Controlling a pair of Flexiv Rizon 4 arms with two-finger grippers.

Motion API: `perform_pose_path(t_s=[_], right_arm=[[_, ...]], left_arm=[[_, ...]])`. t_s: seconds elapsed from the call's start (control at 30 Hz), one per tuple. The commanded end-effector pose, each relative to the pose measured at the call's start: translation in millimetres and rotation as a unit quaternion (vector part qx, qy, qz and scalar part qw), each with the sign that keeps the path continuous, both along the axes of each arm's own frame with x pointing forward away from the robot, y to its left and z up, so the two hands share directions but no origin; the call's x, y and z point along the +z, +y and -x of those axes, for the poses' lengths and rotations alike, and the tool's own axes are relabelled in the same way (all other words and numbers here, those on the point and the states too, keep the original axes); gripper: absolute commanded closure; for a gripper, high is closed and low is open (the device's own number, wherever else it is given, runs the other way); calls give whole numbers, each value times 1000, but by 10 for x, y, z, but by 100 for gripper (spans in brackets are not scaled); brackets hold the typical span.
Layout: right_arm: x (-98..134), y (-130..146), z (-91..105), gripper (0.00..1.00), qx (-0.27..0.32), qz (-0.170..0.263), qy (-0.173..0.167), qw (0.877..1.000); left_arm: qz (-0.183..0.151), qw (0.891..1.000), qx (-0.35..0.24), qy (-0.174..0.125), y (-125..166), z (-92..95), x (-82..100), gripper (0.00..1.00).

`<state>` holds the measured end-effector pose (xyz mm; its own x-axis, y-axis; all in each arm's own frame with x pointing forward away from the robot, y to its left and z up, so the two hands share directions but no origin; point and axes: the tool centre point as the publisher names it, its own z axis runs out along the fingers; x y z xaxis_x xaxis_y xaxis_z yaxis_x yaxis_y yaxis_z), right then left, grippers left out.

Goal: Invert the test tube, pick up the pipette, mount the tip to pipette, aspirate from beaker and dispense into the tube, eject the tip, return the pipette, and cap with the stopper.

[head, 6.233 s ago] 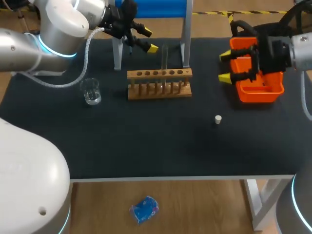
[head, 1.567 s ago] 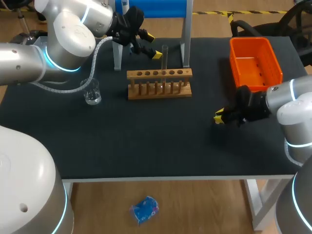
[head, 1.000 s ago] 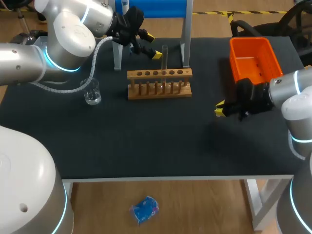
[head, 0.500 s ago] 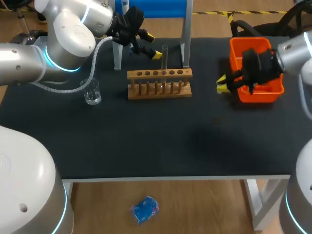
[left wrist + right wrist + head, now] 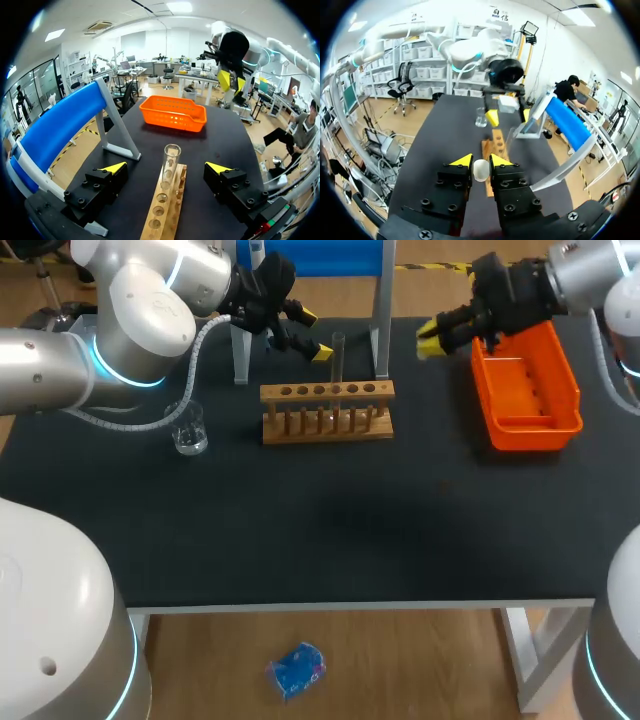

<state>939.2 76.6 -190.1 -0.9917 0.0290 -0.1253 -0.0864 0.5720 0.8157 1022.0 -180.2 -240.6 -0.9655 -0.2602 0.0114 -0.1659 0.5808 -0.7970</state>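
Note:
A clear test tube [image 5: 338, 352] stands upright in the wooden rack [image 5: 327, 410]. My left gripper [image 5: 313, 332] is open at the tube's upper part. In the left wrist view the test tube [image 5: 171, 161] sits between the spread fingers of the left gripper [image 5: 165, 168], touching neither. My right gripper [image 5: 428, 338] hangs above the table's back, right of the rack, and also shows in the left wrist view as the right gripper [image 5: 231, 80]. From its own wrist the right gripper [image 5: 480, 161] is shut on the small white stopper [image 5: 480, 170]. A glass beaker [image 5: 187, 428] stands left of the rack.
An orange basket [image 5: 527, 410] stands at the back right, just under and beside my right arm. A blue-topped stand [image 5: 381, 310] rises behind the rack. The front half of the black table [image 5: 320, 540] holds nothing.
My right gripper has risen from the table's front right with the stopper and swung back and left, past the basket toward the rack. The left arm has kept still.

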Motion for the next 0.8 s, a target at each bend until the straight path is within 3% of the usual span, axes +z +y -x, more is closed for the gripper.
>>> perform_pose_path(t_s=[0.03,0.5,0.8], right_arm=[[-19,62,-26,100,0,4,2,1000],[-19,62,-26,100,0,4,2,1000],[-98,495,-261,100,18,1,-5,1000]], left_arm=[[-2,1000,-1,2,0,-6,10,0],[-2,1000,-1,2,0,-6,10,0],[-2,1000,-1,2,0,-6,10,0]])
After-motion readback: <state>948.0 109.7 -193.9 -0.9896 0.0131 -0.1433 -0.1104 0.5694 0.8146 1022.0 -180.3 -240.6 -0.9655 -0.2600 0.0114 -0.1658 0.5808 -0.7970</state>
